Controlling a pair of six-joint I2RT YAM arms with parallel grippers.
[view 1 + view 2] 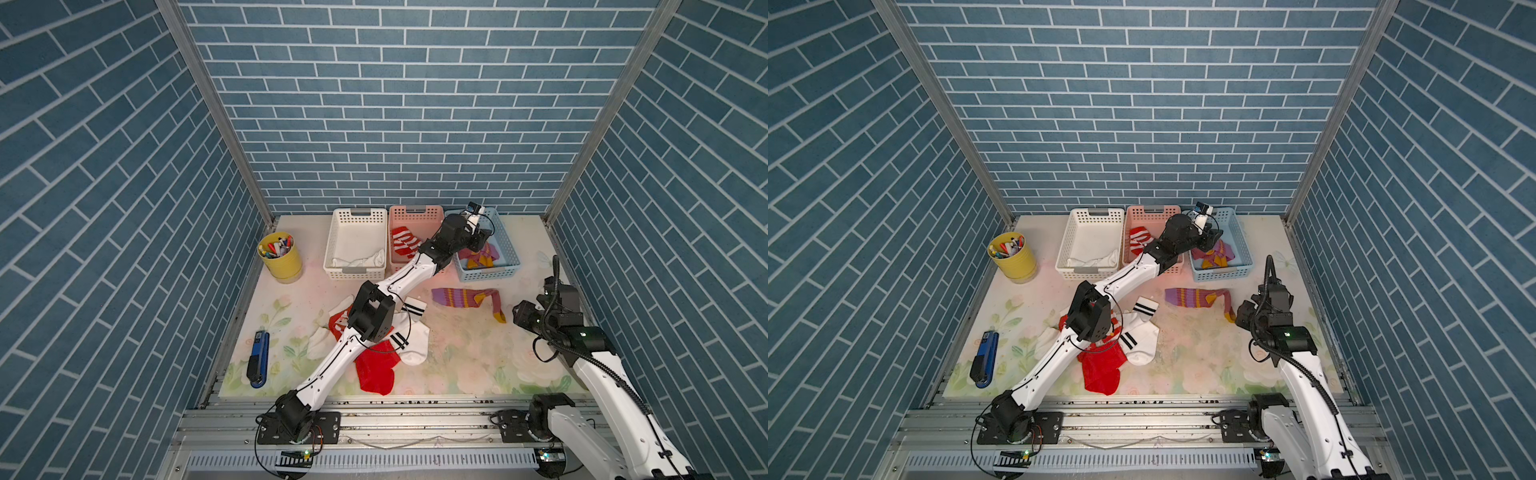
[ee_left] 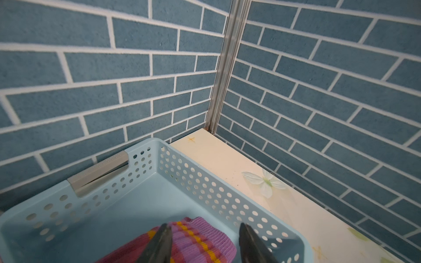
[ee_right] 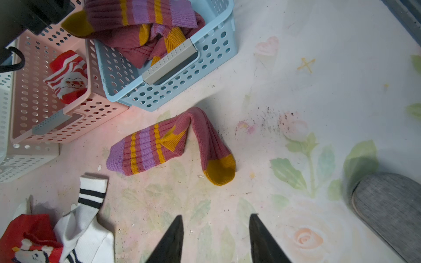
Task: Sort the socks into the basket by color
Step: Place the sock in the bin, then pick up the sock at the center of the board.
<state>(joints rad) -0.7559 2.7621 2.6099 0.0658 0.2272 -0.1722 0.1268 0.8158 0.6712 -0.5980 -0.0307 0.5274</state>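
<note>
Left wrist: mauve sock (image 2: 200,239) lies in blue basket (image 2: 205,182); left gripper (image 2: 203,225) over it, jaws apart, gripping nothing. Second mauve sock (image 3: 168,145) lies on mat (image 3: 296,68) near that basket; right gripper (image 3: 216,215) near it, jaws apart, empty. Both top views: striped sock (image 1: 405,241) in pink basket (image 1: 432,216), white sock (image 1: 368,261) in white basket (image 1: 338,237), red sock (image 1: 374,370) and banded white sock (image 1: 411,345) heaped under left arm (image 1: 332,365).

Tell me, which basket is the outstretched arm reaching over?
The blue basket, beside the pink one and farthest from the white one; the left gripper hangs open over a purple-striped sock inside it.
</note>
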